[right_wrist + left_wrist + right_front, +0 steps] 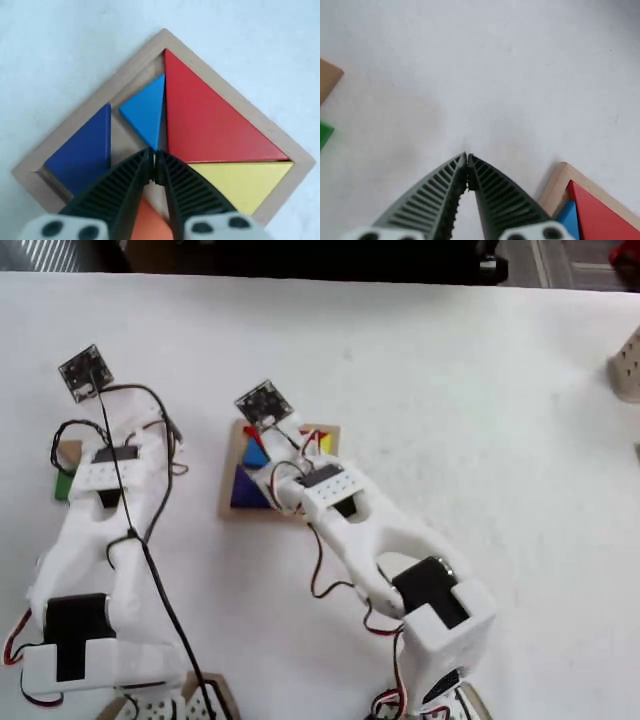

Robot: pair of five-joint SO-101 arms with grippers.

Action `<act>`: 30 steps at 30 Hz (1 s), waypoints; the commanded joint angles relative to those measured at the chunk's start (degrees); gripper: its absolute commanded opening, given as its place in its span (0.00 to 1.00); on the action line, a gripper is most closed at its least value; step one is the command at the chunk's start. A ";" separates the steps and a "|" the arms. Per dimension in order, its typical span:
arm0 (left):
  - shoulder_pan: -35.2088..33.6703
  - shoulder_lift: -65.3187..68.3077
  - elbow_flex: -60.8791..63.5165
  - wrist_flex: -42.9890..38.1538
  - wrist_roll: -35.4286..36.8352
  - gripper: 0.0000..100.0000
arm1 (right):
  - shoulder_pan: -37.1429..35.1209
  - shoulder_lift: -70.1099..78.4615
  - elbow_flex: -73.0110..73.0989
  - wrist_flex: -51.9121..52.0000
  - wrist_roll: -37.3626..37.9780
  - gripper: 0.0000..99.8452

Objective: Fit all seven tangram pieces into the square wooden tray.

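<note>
— Where is the square wooden tray (95,102)?

— Directly beneath the right gripper (153,160), whose jaws are clenched together with nothing between them. The tips are over the middle of the tray.

— Which pieces are in it?

— A light blue triangle (147,112) has one corner just ahead of the fingertips. Touching it on one side is a large red triangle (210,120), with a yellow triangle (242,180) along one of the red one's short edges. A dark blue triangle (85,155) lies on the other side, apart from the light blue one, with bare tray floor between. An orange piece (147,220) shows under the jaws.

— And the left gripper (467,160)?

— Pinched closed too, and empty, over the white table (495,75). One corner of the tray is near it on its right. A green piece (324,134) and a tan wooden piece (327,80) lie well off to its left, outside the tray.
</note>
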 commanded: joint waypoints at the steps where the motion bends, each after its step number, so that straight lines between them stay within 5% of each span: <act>1: 0.57 -0.22 -1.32 -1.49 -0.70 0.02 | 0.57 1.36 -6.33 4.00 -1.14 0.02; 13: 0.66 -0.22 -1.32 -1.67 -0.70 0.02 | 0.66 11.21 -19.69 4.79 -1.05 0.02; 22: 0.66 -0.22 -1.32 -1.67 -0.70 0.02 | 1.63 2.15 -18.99 17.45 -1.23 0.02; 30: 0.57 -0.22 -1.32 -1.67 -0.70 0.02 | 0.31 1.01 -11.43 9.54 -1.05 0.02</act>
